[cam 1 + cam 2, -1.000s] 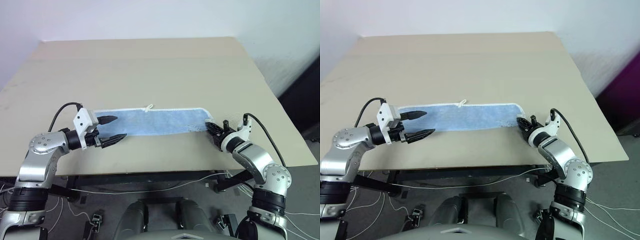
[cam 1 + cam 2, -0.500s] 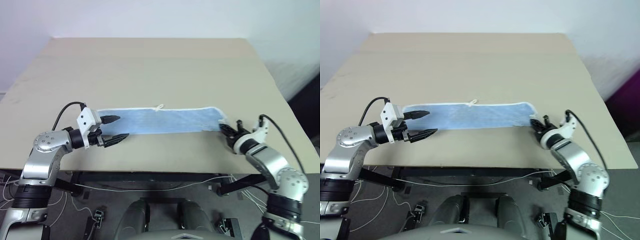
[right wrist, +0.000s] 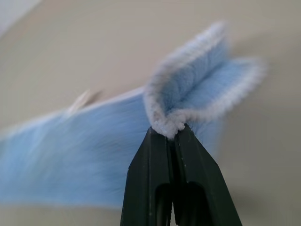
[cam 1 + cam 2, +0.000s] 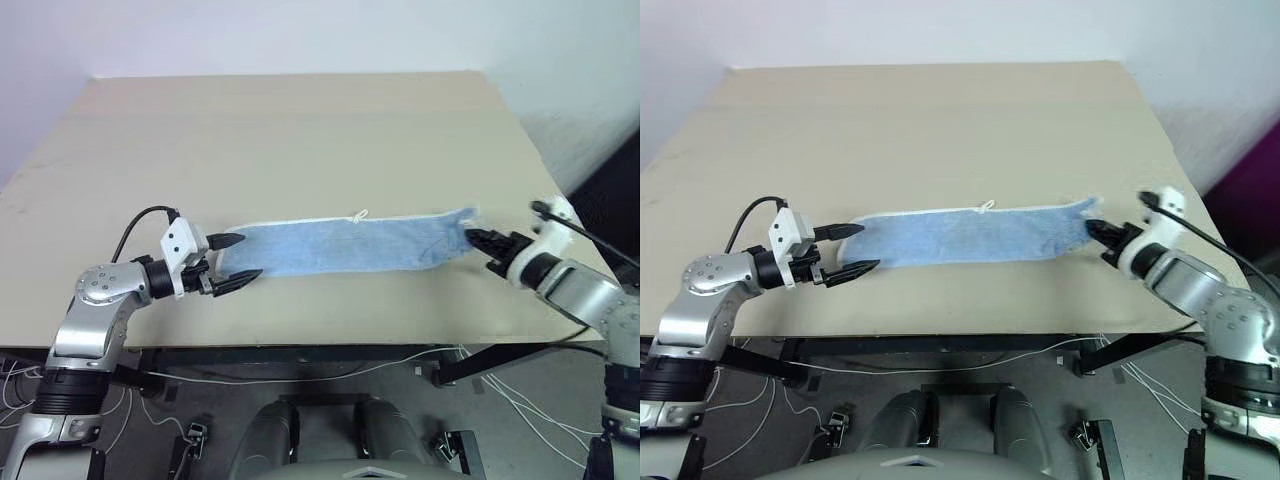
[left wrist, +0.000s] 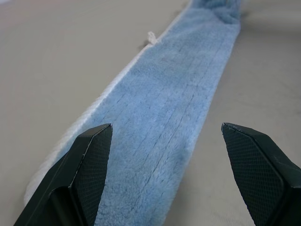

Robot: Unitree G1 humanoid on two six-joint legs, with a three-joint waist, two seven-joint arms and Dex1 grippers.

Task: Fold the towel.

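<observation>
Left tool (image 4: 236, 260) waits with its black fingers spread wide at the towel's (image 4: 350, 245) left end, gripping nothing. Running along the beige tabletop (image 4: 300, 130), the towel is a narrow, already doubled strip of fluffy blue terry with whitish piping. It looks light, limp and grippy; corners are the sensible hold. Right tool (image 3: 171, 134) is pinched tight on the raised right corner.

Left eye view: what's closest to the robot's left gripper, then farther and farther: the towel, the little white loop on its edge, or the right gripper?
1. The towel: its near end lies right between the open left gripper's fingers.
2. The little white loop: midway along the towel's far edge.
3. The right gripper: pinching the towel's opposite end, at the table's right side.
</observation>
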